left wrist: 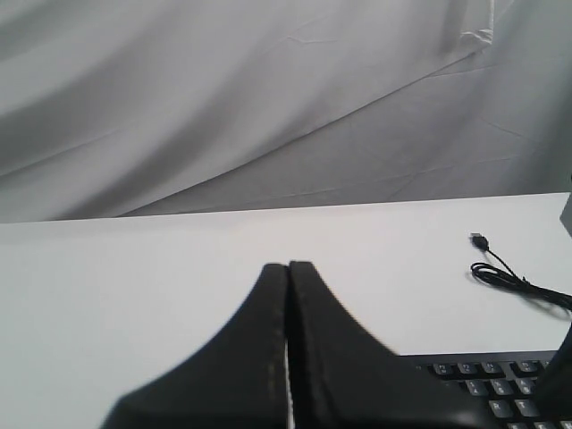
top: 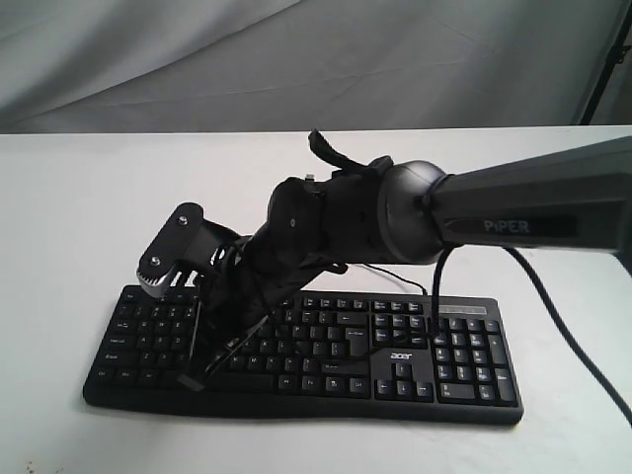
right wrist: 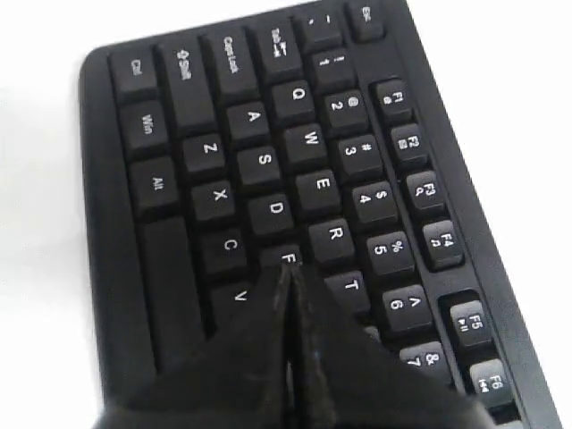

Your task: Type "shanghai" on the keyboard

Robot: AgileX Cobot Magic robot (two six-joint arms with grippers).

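Black keyboard [right wrist: 268, 161] lying on table [top: 79, 197]; right gripper [right wrist: 288, 277], pinched closed, pointing at F key [right wrist: 288, 257]; left gripper [left wrist: 288, 268] likewise closed.

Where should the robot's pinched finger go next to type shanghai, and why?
Probably slide the shut right gripper along the row to the S key, then press, if no letter is typed yet. Its tip sits by the F key, two keys from S on the keyboard. How far the word has got is not shown.
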